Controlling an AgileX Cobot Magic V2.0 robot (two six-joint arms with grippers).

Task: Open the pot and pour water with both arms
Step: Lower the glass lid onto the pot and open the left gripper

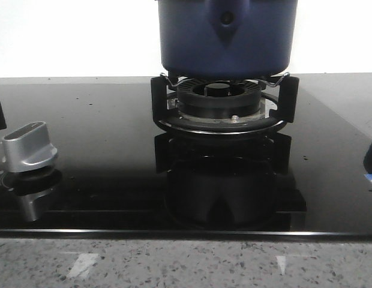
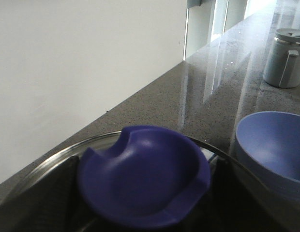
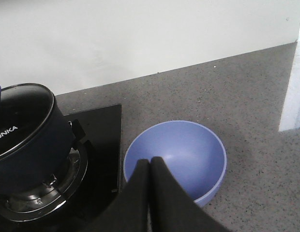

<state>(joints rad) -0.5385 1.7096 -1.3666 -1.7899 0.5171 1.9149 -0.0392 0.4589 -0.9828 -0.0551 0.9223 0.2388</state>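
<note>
Setting: grey speckled stone counter [image 3: 247, 92] against a plain white wall [image 3: 140, 34], with a glossy black glass cooktop [image 1: 84, 138] set into it.
Pot: the dark navy pot [image 1: 227, 37] stands upright on the black burner grate [image 1: 225, 102]. Its straight side faces the front camera, showing a triangular raised mount with a round dark hole. In the right wrist view the same pot [image 3: 29, 135] is seen from above on the burner, with white lettering inside its rim; its rim is a dark ring, and whether anything covers the opening cannot be told from there.
Lid: in the left wrist view a glass disc with a metal rim [image 2: 48, 162] fills the near part of the picture, topped by a broad navy knob [image 2: 142, 176] with a dished upper face and a notch in its edge.
Left gripper: dark shapes sit on either side of the knob, but the fingers are not clear enough to say whether they are spread or pinching.
Right gripper: right gripper [image 3: 150, 166] hangs over the near rim of the bowl, its two black fingers pressed together with nothing between them.
Bowl: lighter blue bowl [image 3: 188, 154] rests on the counter just beside the cooktop edge, upright.
Burner: ringed black burner head sits under the pot, mirrored in the glass.
Knob on cooktop: silver control knob [image 1: 29, 147] stands well apart from the burner, on the robot's left.
Jug: pale lidded jug [image 2: 285, 58] with a handle stands farther along the counter, beyond the bowl.
</note>
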